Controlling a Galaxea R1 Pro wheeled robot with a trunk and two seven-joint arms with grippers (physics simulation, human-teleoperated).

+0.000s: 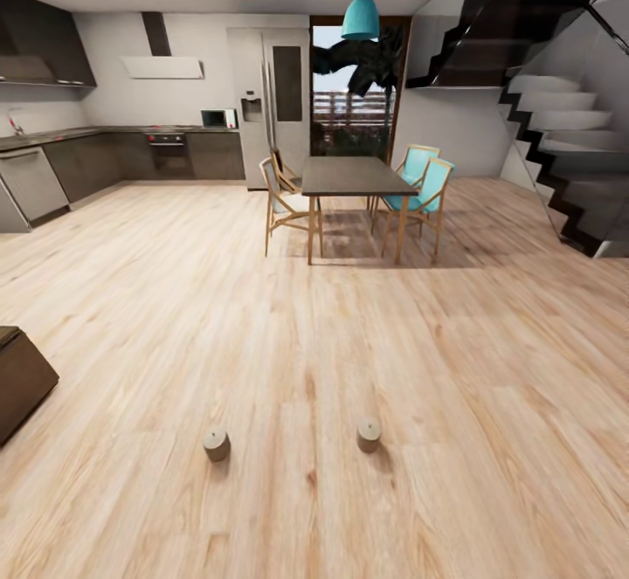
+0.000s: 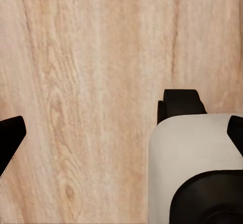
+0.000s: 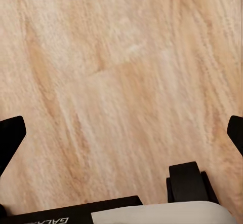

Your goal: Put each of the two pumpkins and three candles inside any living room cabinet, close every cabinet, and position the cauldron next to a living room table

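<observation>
Two squat cream-beige candles stand upright on the wooden floor in the head view, one candle point(image 1: 217, 444) to the left and the other candle point(image 1: 369, 436) to the right, about a body width apart. In its wrist view my left gripper point(image 2: 122, 135) is open over bare floor, with nothing between its black fingertips point(image 2: 10, 139). The right gripper point(image 3: 122, 135) is open too, its fingertips point(image 3: 10, 138) wide apart above the floorboards. The pumpkins, the cauldron and the living-room table are out of view.
A low dark-brown piece of furniture point(image 1: 19, 378) juts in at the left edge; I cannot tell if it is the cabinet. Farther off stand a dark dining table point(image 1: 354, 177) with chairs, the kitchen counters point(image 1: 52, 168) at the back left and stairs point(image 1: 559, 142) at the right.
</observation>
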